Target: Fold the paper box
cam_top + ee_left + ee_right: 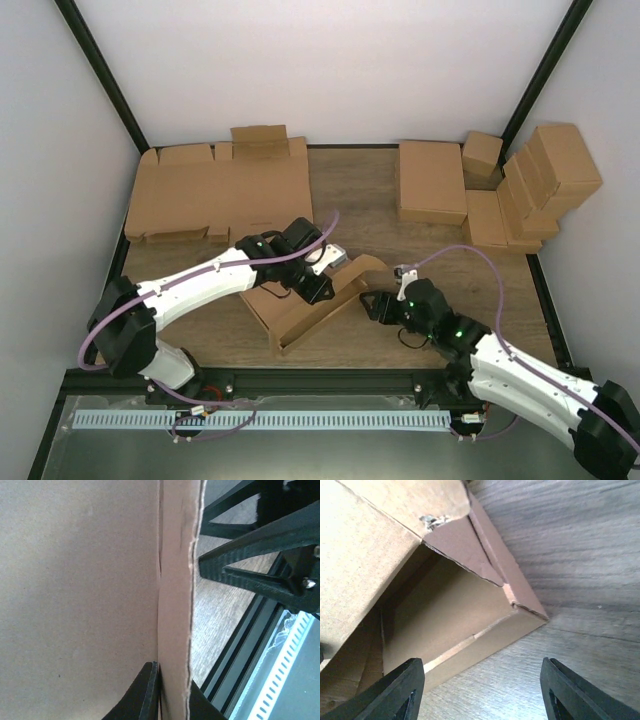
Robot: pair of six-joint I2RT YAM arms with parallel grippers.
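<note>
**Paper box** point(310, 322): brown corrugated cardboard, part-folded, lying askew at the middle of the table point(360, 200) between the two arms. The walls are partly raised. The right wrist view looks into its open interior point(445, 610), with one corner flap standing inward.

**Left gripper** point(318, 286): set over the box from the left. Its fingers point(145, 695) are clamped together on an upright cardboard wall point(175, 605), one on each face.

**Right gripper** point(372, 304): low over the table, just beside the box's right end. Its fingers point(395, 690) stand well apart with nothing between them, and the box corner lies ahead of them.

**Flat cardboard blanks** point(215, 190): lying at the back left of the table.

**Finished brown boxes** point(530, 180): clustered at the back right, some leaning against each other.
</note>
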